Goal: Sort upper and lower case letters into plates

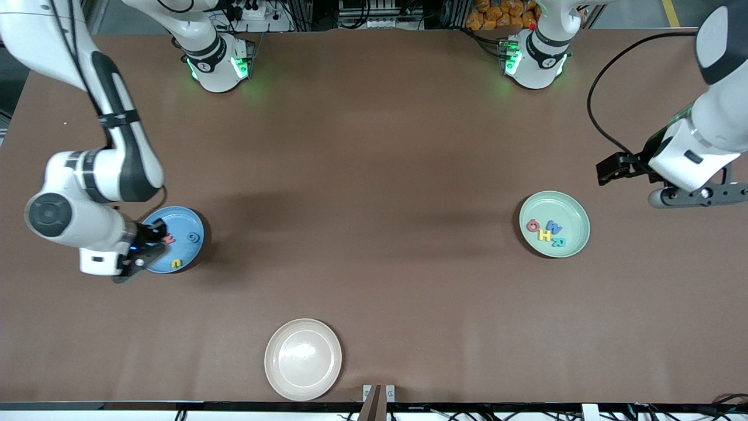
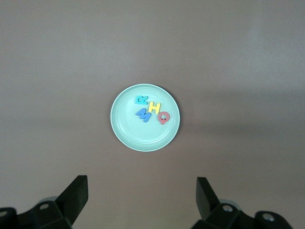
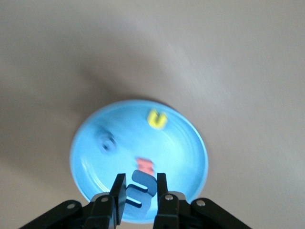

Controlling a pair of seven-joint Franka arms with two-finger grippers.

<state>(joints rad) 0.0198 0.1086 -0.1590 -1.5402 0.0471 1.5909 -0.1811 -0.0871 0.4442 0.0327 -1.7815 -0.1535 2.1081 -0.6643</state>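
Right gripper [image 3: 139, 191] over the round medium blue matte plate [image 1: 193, 225] at the right arm's end of the table, opening to release a dark blue foam letter [image 3: 139, 190] well above the plate's floor. Small red letter [image 3: 145, 165], yellow letter [image 3: 157, 119] and blue round letter [image 3: 106, 143] lying in the same plate.

Left gripper [image 2: 142, 198] up in the air, waiting, fingers wide apart, empty, looking down on the round pale mint green matte plate [image 1: 575, 210] at the left arm's end. Four foam letters [image 2: 151, 110] clustered in it, touching.

Round cream-beige plate [image 1: 302, 359] nearest the front camera.
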